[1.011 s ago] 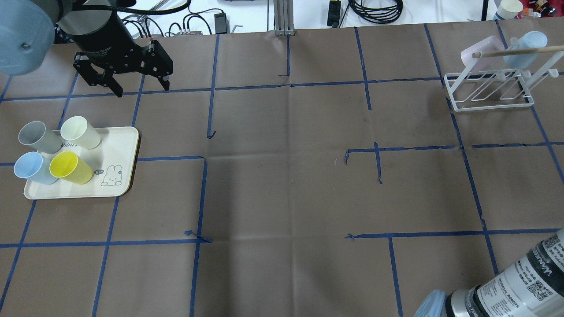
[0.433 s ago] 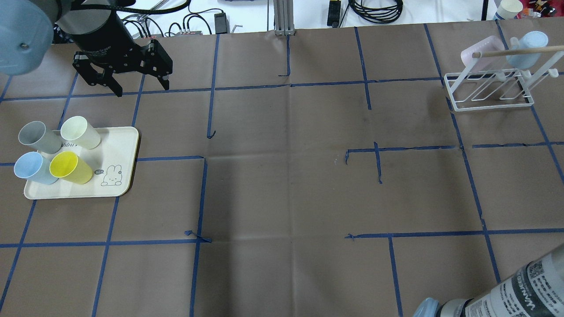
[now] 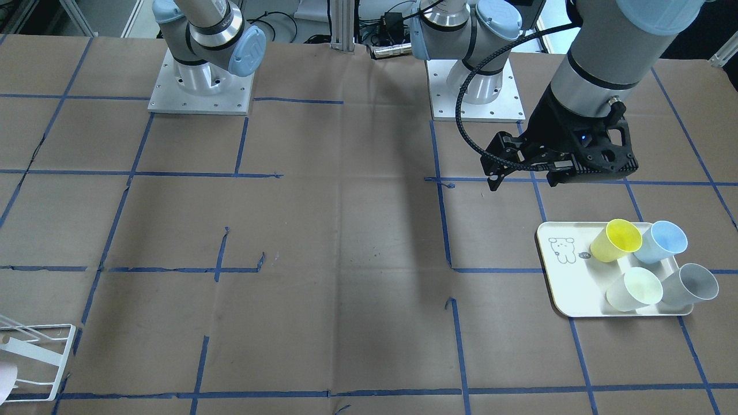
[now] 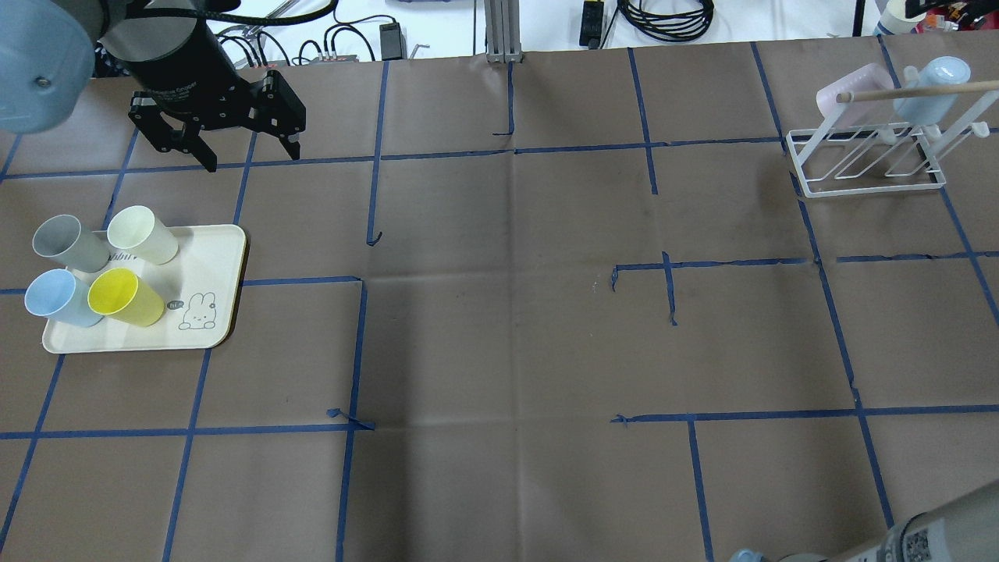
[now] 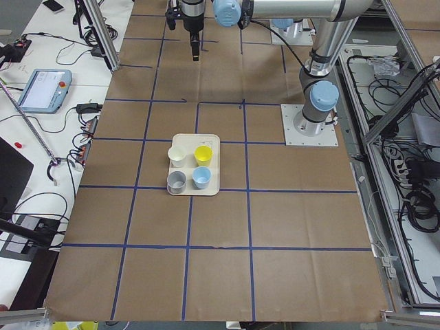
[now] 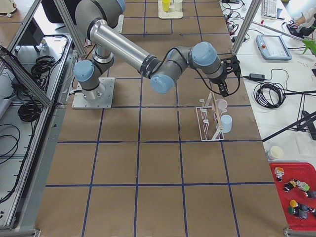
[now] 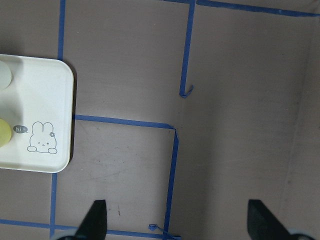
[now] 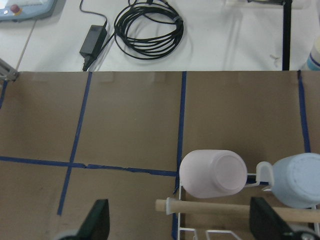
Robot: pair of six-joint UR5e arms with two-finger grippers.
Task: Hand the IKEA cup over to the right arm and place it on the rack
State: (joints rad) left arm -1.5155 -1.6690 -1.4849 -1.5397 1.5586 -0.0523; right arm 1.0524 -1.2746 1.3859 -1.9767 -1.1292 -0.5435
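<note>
Grey (image 4: 66,242), cream (image 4: 140,234), blue (image 4: 56,299) and yellow (image 4: 123,298) IKEA cups stand on a cream tray (image 4: 211,257) at the table's left. My left gripper (image 4: 251,156) hangs open and empty beyond the tray; in its wrist view the left gripper (image 7: 177,222) shows the tray corner (image 7: 50,100) to one side. The white wire rack (image 4: 866,160) at the far right holds a pink cup (image 4: 855,94) and a pale blue cup (image 4: 933,86). My right gripper (image 8: 180,225) is open above the rack, over the pink cup (image 8: 215,172).
A wooden rod (image 4: 913,94) runs along the rack's top. Blue tape lines grid the brown table cover. Cables and a power brick (image 8: 92,47) lie past the table's far edge. The right arm's link (image 4: 936,531) sits at the bottom right corner.
The right arm's link at the bottom right of the overhead view has slid down, almost out of frame. The left gripper and the cups on the tray have not moved.
</note>
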